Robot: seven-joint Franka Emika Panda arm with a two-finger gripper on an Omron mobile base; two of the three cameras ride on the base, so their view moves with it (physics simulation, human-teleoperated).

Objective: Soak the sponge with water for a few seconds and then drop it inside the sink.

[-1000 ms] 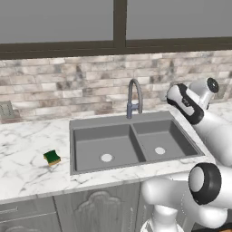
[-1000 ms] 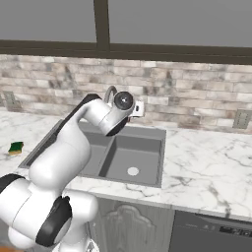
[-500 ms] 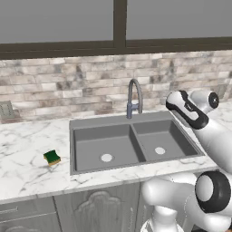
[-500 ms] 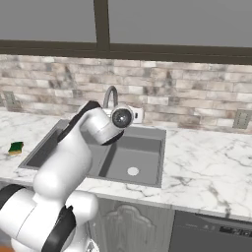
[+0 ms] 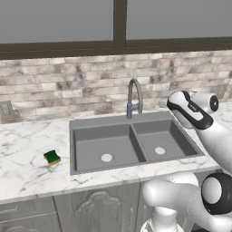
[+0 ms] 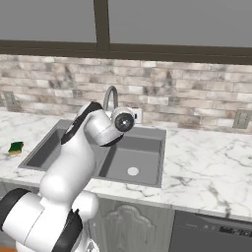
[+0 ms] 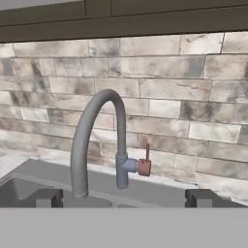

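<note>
Our tool stands wide open with nothing between its jaws; in the hand view the two dark fingertips rise far apart at the bottom, one to each side of the faucet. The tool looks straight at that curved grey gooseneck, whose base sits on the sink's back rim and whose spout bends down over the basin. A small red handle juts from the faucet's base on its right side. Behind it we see the pale brick backsplash under a dark window frame.

In the left base view our hand hovers above the right part of the sink, near the faucet and apart from it. The sink is a dark grey double basin set into the white marble desk, with a round pale drain in the left basin and another in the right.

The sponge, dark green on top over yellow, lies on the desk just left of the sink's left edge, well away from our tool. The right base view shows it at the far left of the desk too.
</note>
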